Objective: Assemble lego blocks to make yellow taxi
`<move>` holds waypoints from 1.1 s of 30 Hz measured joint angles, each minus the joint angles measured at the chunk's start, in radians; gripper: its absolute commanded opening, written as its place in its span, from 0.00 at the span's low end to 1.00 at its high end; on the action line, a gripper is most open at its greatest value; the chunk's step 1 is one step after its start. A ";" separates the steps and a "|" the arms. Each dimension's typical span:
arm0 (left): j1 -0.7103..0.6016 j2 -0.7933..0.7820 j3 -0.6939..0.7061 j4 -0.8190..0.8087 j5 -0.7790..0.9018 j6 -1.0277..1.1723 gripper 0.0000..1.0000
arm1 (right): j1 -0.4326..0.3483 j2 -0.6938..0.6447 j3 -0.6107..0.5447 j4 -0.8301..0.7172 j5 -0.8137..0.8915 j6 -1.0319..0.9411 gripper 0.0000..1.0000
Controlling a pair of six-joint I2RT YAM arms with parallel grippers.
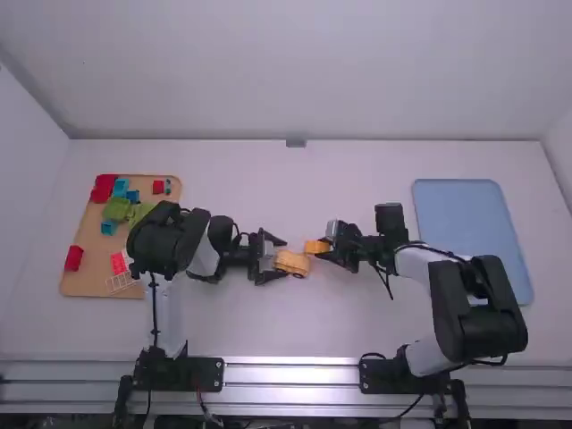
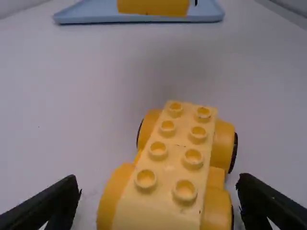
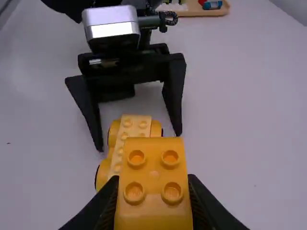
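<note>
Yellow 4-stud block (image 3: 153, 207) sits pinched in your right gripper (image 1: 327, 247); your left gripper's (image 1: 284, 259) jaws stand wide, 1 either side of the wheeled base (image 1: 294, 263), about midway between the desk's (image 1: 268, 329) left and right edges.

The white tabletop (image 1: 313, 332) carries three things — a tan tray (image 1: 88, 275) at nine o'clock, a blue tray (image 1: 460, 214) at three, a yellow wheeled base (image 1: 292, 262) near the centre.
</note>
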 measured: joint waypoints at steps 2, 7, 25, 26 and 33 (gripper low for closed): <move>-0.001 0.000 0.006 -0.029 0.001 -0.008 0.84 | 0.000 0.000 0.000 0.000 0.000 0.002 0.27; -0.003 0.005 0.111 -0.268 0.053 0.045 0.84 | 0.000 0.000 0.000 0.000 0.000 0.003 0.27; -0.061 0.003 0.258 -0.744 0.066 0.460 0.78 | -0.003 0.000 0.000 0.000 0.000 0.002 0.27; -0.061 0.003 0.258 -0.739 0.061 0.461 0.77 | -0.004 0.000 0.000 0.000 0.000 0.002 0.27; -0.061 0.003 0.240 -0.628 0.023 0.379 0.68 | -0.005 0.000 0.000 0.000 0.000 0.004 0.27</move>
